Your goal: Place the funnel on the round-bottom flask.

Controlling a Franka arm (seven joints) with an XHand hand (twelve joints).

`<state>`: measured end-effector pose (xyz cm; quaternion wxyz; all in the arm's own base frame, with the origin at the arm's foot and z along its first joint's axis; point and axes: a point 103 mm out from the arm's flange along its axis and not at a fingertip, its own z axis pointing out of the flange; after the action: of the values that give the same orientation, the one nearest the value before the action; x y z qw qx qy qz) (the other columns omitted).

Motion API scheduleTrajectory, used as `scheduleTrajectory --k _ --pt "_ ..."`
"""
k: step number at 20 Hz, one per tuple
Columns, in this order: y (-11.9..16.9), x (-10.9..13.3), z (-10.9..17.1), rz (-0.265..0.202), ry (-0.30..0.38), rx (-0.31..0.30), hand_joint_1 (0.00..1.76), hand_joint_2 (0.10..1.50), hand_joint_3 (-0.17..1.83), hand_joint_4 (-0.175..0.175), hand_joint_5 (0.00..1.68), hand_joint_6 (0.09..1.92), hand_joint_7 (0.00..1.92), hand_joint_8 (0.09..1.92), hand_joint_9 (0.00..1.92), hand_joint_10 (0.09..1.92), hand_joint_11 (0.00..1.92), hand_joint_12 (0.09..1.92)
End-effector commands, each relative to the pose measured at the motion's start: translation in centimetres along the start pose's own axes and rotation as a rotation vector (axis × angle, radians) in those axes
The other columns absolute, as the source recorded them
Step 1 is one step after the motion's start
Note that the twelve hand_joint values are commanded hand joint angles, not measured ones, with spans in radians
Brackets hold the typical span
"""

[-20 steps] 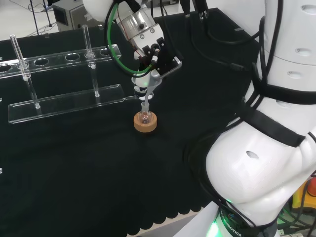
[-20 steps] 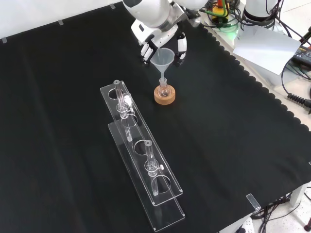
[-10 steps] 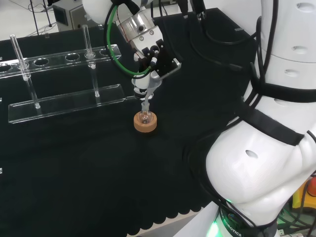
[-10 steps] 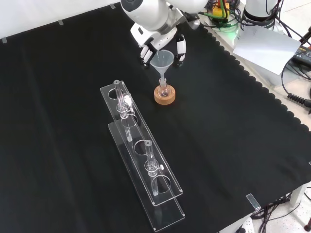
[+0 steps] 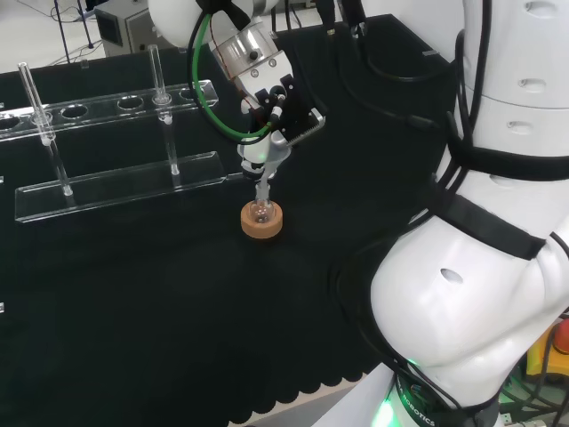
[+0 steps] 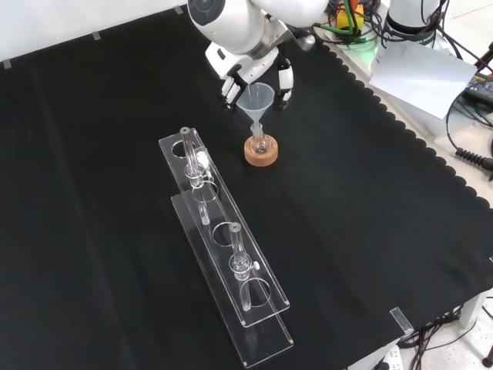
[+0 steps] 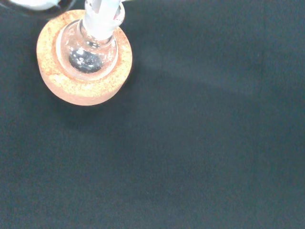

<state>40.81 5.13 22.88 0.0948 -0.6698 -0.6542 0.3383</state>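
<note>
A clear funnel [image 6: 256, 100] stands upright over the small round-bottom flask [image 6: 259, 143], which rests in a cork ring [image 6: 261, 154]. Its stem [image 7: 101, 12] reaches down into the flask's neck, with the glass bulb [image 7: 88, 52] sitting in the cork ring [image 7: 90, 93] below. The hand [image 6: 254, 68] is just behind and above the funnel, its fingers curled down on either side of the cone. In the head view the hand [image 5: 269, 98] hangs over the flask [image 5: 260, 212], fingers closed at the funnel [image 5: 261, 169].
A clear two-tier test-tube rack [image 6: 223, 239] with a few tubes lies on the cloth, below and left of the flask in the front view. In the head view the rack [image 5: 116, 182] is left of the flask. The arm's white links [image 5: 498, 222] fill the right.
The funnel has come down a little, so its stem sits deeper in the flask's neck. The arm's upper link has shifted slightly; flask and ring have not moved.
</note>
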Motion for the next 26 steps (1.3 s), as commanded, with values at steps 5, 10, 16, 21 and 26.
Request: scheduleTrajectory --k 5,10,16,21,26 --pt "0.32 0.09 0.48 -0.003 0.003 0.012 0.88 0.71 0.68 -0.061 0.68 0.78 0.8 0.79 1.12 0.62 0.77 1.14" --pt "0.4 0.14 0.6 -0.006 0.009 0.011 0.87 0.71 0.68 -0.064 0.67 0.78 0.79 0.79 1.11 0.63 0.77 1.14" --pt "0.39 0.68 0.78 -0.006 0.004 0.046 0.84 0.68 0.69 -0.074 0.45 0.7 0.69 0.83 1.01 0.68 0.7 1.2" --pt "0.15 0.79 0.87 -0.004 -0.014 0.068 0.76 0.61 0.67 -0.08 0.29 0.34 0.43 0.82 0.79 0.76 0.52 1.3" --pt "-0.37 0.77 0.75 0.0 -0.022 0.075 0.65 0.59 0.57 -0.078 0.2 0.09 0.14 0.77 0.55 0.78 0.39 1.34"
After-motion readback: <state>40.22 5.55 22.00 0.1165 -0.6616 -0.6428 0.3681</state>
